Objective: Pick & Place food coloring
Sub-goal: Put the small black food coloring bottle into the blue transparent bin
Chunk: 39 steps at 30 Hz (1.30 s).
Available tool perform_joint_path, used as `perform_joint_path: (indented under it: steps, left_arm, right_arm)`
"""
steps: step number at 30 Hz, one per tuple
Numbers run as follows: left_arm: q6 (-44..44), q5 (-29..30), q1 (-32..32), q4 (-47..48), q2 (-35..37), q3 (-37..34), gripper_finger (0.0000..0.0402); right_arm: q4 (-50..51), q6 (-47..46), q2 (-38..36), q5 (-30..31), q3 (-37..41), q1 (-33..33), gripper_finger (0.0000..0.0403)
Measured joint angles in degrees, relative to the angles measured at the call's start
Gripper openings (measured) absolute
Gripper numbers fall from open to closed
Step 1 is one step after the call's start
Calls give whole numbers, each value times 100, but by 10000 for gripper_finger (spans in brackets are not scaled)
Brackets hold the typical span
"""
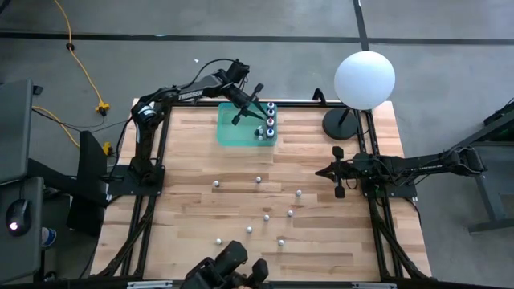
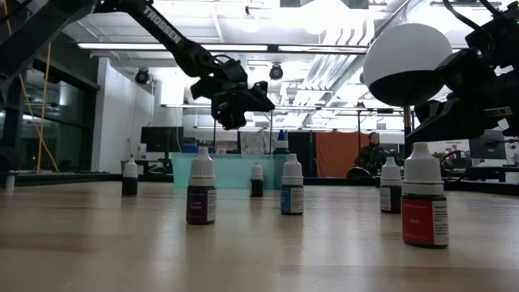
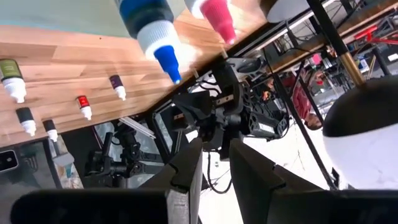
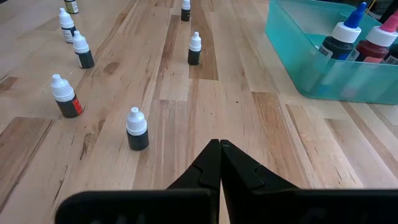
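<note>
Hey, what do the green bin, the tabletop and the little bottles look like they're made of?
Bin: likely plastic, translucent teal, since bottles show through its wall. Tabletop: wood, matte, with visible grain and plank seams. Little bottles: probably plastic, with dark bodies and white dropper caps; I can't rule out glass.

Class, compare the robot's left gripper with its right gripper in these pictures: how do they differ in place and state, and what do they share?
The left gripper hangs above the teal bin at the table's far side; the right gripper waits by the right edge, away from the bin.
The left gripper's fingers stand slightly apart; the right gripper's meet at the tips.
Both are dark, two-fingered, and hold no bottle.
</note>
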<state>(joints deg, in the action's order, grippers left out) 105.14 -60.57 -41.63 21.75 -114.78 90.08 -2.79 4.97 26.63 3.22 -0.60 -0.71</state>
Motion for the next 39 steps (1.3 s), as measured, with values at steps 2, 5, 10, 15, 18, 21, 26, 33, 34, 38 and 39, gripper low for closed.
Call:
perform_joint_path:
  steps: [2, 5, 10, 15, 18, 21, 26, 33, 34, 38, 39]
  left_arm:
    - [-46, 26, 0, 111, 92, 0, 76]
    - [-212, 130, 0, 263, 241, 2, 76]
    - [-708, 459, 0, 597, 471, 2, 76]
    - [-1362, 1001, 7, 989, 634, 2, 76]
    - [-1908, 1401, 9, 1273, 732, 2, 76]
    - [-2557, 2008, 2, 1667, 841, 2, 76]
    - [-3604, 3240, 3, 2288, 1020, 0, 76]
    - [-4814, 4669, 4, 2624, 1081, 0, 76]
    - [-4958, 4869, 4, 2713, 1081, 0, 76]
    - [-5477, 5880, 75, 3029, 1081, 0, 76]
    - [-5583, 6185, 98, 3088, 1081, 0, 76]
  right_arm:
    - [0, 0, -2, 0, 0, 0, 0]
    - [0, 0, -1, 2, 2, -2, 0]
    - [-2, 0, 0, 1, 2, -1, 0]
    - [0, 0, 0, 0, 0, -1, 0]
    - [0, 0, -2, 1, 0, 0, 0]
    - [0, -1, 0, 2, 1, -1, 0]
    - [-2, 0, 0, 0, 2, 0, 0]
    - [0, -2, 0, 0, 2, -2, 0]
    - [0, 0, -2, 0, 0, -2, 0]
    - [0, 0, -1, 1, 0, -1, 0]
    - [0, 0, 0, 1, 2, -1, 0]
